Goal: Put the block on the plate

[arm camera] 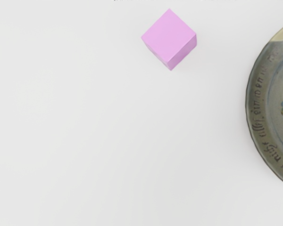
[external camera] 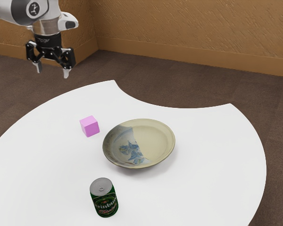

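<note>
Pincer [external camera: 52, 70]: stood apart with nothing between its tips, raised well away from the plate [external camera: 153, 136]; the job seemed at its start, with the reach to the block [external camera: 90, 126] due next
Block: sat just beside the plate, on the side nearer the pincer, not touching the rim; a small pink cube, resting flat
Block's weight and feel: looked light and stiff, hardly fragile, perhaps smooth enough to slip if caught near its top edge
Block's faces: two opposite upright ones promised the best hold, about halfway down; they lay aslant in the wrist view, so the pincer probably needed a turn to meet them squarely, as a pinch across the corners could have spun the cube
Plate: shallow with a raised rim, likely hard and breakable; it called for a lift clear of the rim and a low, soft release near its middle
Can [external camera: 104, 197]: stood upright near the plate, on the side toward the exterior view's camera, and seemed out of the way of the carry
Surface [external camera: 47, 160]: white and apparently level beneath the plate, a steady base for a straight descent
</note>
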Tool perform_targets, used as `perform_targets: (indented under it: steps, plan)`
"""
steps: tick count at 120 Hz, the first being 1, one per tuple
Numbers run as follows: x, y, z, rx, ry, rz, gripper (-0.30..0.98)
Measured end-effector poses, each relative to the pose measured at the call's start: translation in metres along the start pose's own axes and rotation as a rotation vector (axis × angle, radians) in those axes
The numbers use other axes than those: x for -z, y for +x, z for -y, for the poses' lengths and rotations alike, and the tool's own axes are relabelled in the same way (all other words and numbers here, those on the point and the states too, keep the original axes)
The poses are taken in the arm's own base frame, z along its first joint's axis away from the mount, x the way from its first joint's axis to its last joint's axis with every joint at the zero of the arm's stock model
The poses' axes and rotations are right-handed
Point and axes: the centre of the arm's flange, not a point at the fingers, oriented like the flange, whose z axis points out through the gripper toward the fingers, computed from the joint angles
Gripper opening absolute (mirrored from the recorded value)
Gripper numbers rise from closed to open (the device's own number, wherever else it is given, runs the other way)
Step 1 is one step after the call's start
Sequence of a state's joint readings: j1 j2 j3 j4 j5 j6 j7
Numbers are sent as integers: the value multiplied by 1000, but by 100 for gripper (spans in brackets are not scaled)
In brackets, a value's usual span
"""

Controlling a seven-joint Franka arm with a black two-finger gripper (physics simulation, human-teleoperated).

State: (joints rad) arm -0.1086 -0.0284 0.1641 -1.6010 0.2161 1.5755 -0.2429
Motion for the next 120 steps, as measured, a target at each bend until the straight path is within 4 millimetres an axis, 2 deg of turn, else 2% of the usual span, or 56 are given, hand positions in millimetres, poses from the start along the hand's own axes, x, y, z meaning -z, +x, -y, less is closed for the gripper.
perform_targets:
  steps: [28, 36, 45, 51, 60, 87, 109, 120]
  plan:
    - [-7, -1, -12, 28, 6, 6, 69]
    - [-36, -3, -19, 27, 20, 60, 69]
    - [-83, -4, -28, 21, 41, 129, 69]
    - [-105, -4, -33, 20, 48, 151, 69]
    - [-126, 2, -37, 27, 54, 161, 69]
    - [-196, 39, -41, 136, 17, 142, 69]
    - [-240, 60, -50, 263, -27, 109, 69]
    - [-261, 70, -45, 342, -45, 95, 69]
